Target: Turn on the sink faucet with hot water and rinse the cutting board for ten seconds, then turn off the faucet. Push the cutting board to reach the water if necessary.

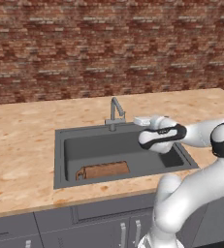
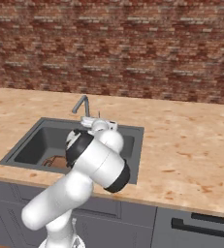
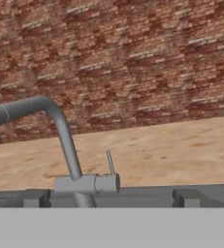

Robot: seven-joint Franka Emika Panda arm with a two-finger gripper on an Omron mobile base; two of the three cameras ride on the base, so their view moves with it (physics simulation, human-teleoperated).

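Reddish-brown wooden cutting board (image 1: pixel 104 170) lies lengthwise along the dark grey sink's (image 1: pixel 59 160) front wall, handle left; my claw (image 1: pixel 138 120) gapes wide beside the slim grey faucet (image 1: pixel 115 112).

A red-brown brick wall (image 1: pixel 108 43) with pale mortar lines rises straight behind the counter (image 1: pixel 21 150) and spans the whole width of both base views. The counter is a light, mottled beige-and-orange stone top (its front edge runs slightly darker). Below the counter's front edge sit grey cabinet fronts (image 1: pixel 55 227) with slim vertical handles, and below its right end, a dark horizontal bar handle (image 2: pixel 203 226). Light is even, without strong shadows.
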